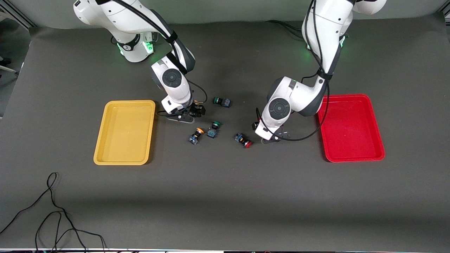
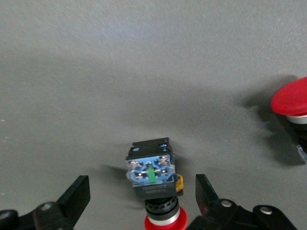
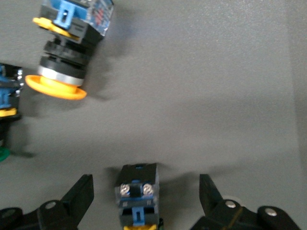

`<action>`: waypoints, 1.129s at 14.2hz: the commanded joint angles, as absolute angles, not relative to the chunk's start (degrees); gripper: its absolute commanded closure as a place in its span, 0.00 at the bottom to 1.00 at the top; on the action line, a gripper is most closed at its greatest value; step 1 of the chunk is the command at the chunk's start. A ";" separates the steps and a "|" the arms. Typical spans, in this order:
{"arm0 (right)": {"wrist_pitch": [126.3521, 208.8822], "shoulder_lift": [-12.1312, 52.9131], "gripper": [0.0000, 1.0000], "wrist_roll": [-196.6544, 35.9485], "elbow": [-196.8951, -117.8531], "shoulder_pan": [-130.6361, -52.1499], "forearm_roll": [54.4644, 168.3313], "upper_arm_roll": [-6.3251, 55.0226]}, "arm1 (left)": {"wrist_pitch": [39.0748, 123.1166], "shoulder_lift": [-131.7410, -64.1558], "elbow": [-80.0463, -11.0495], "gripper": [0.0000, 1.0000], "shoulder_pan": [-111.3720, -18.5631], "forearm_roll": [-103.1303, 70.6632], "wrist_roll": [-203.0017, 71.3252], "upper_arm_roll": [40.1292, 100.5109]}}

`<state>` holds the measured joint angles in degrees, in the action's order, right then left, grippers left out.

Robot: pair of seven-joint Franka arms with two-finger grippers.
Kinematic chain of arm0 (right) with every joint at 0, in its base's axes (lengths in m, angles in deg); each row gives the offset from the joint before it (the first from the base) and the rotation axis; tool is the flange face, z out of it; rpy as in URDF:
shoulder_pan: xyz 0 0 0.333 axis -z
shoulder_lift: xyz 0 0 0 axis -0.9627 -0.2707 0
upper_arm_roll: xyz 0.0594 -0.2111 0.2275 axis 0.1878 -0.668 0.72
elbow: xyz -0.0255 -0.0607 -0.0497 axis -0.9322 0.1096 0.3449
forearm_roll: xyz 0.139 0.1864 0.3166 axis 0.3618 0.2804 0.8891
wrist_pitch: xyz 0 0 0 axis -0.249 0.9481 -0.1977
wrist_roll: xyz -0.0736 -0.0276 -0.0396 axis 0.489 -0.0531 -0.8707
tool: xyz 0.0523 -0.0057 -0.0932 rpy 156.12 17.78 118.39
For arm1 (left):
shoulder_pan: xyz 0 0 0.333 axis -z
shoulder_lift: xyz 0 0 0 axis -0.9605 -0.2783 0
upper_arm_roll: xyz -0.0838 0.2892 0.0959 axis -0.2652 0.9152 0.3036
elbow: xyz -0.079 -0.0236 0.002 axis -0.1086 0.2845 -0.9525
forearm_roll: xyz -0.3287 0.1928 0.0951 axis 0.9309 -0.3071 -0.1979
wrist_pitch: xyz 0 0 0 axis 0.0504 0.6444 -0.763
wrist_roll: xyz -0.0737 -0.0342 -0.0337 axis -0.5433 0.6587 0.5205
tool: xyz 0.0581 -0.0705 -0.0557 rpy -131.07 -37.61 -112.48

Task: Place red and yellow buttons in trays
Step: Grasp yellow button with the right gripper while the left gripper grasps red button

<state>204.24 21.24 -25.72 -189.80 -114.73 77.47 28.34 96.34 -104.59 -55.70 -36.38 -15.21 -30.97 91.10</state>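
Observation:
My left gripper [image 1: 272, 137] [image 2: 141, 191] is low over the table and open, with a red-capped button [image 2: 152, 179] lying between its fingers, untouched. A second red button [image 1: 244, 140] [image 2: 290, 98] lies beside it. My right gripper [image 1: 191, 114] [image 3: 146, 191] is open around a black-and-blue button [image 3: 138, 199] whose cap is out of view. An orange-yellow-capped button [image 1: 195, 135] [image 3: 67, 52] lies nearer the front camera. The yellow tray [image 1: 124, 131] at the right arm's end and the red tray [image 1: 351, 126] at the left arm's end hold nothing.
Two green-capped buttons lie among them: one [image 1: 222, 102] nearer the bases, one [image 1: 213, 129] [image 3: 5, 120] beside the orange-yellow one. A loose black cable [image 1: 52, 211] lies by the table's front edge at the right arm's end.

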 commanded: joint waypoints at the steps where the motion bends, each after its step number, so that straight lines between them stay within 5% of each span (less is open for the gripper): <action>1: 204.58 21.53 0.56 -24.78 -189.66 -115.08 76.13 27.95 | 97.79 -104.93 -56.05 0.15 -35.79 -14.50 -29.84 91.37; 2: 204.49 21.53 0.64 -24.70 -189.66 -115.08 76.13 27.95 | 97.79 -104.93 -56.22 0.35 -35.79 -14.50 -29.84 91.28; 4: 204.40 21.79 0.73 -24.70 -189.49 -115.08 76.13 27.95 | 97.27 -104.85 -56.31 1.00 -35.61 -14.50 -29.75 91.19; 8: 201.61 23.98 0.76 -25.14 -188.70 -114.73 76.22 27.86 | 92.02 -102.75 -55.27 1.00 -36.48 -14.59 -30.80 91.54; 14: 169.99 33.29 0.76 -28.98 -173.87 -114.46 76.22 23.84 | 77.77 -96.59 -52.97 1.00 -47.01 -15.38 -44.48 91.55; 16: 166.26 36.28 0.76 -36.61 -172.52 -114.46 76.22 19.01 | 75.48 -95.62 -54.20 1.00 -50.36 -16.34 -49.94 91.98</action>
<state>169.79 33.70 -30.21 -173.79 -114.53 76.97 23.05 77.40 -97.40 -52.05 -47.28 -15.61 -44.70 92.06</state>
